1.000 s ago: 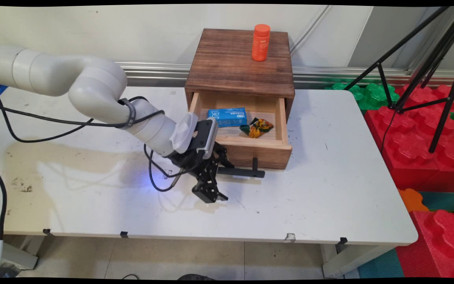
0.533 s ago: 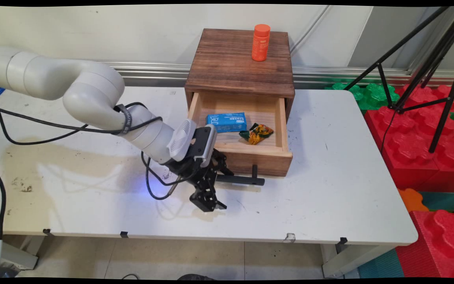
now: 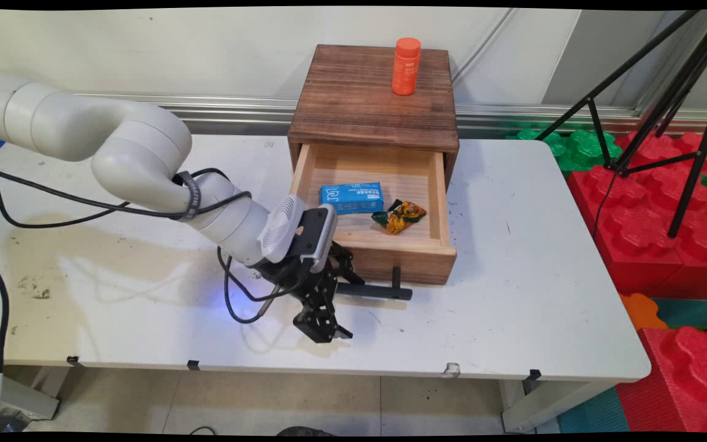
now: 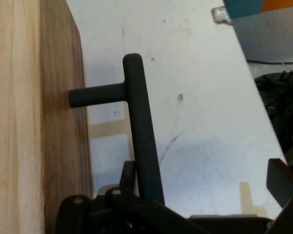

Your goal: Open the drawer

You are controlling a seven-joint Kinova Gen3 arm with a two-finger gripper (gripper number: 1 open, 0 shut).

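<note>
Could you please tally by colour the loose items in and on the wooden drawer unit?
Orange: 1, the bottle standing on the cabinet top
Blue: 1, the box lying in the open drawer
Yellow and green: 1, the crumpled wrapper beside that box
Total: 3

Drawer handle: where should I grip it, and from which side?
Take the black bar handle on its straight run left of the visible post, probably coming from the table's near left side. The bar stands off the drawer front, so one finger could slip behind it and one in front.
</note>
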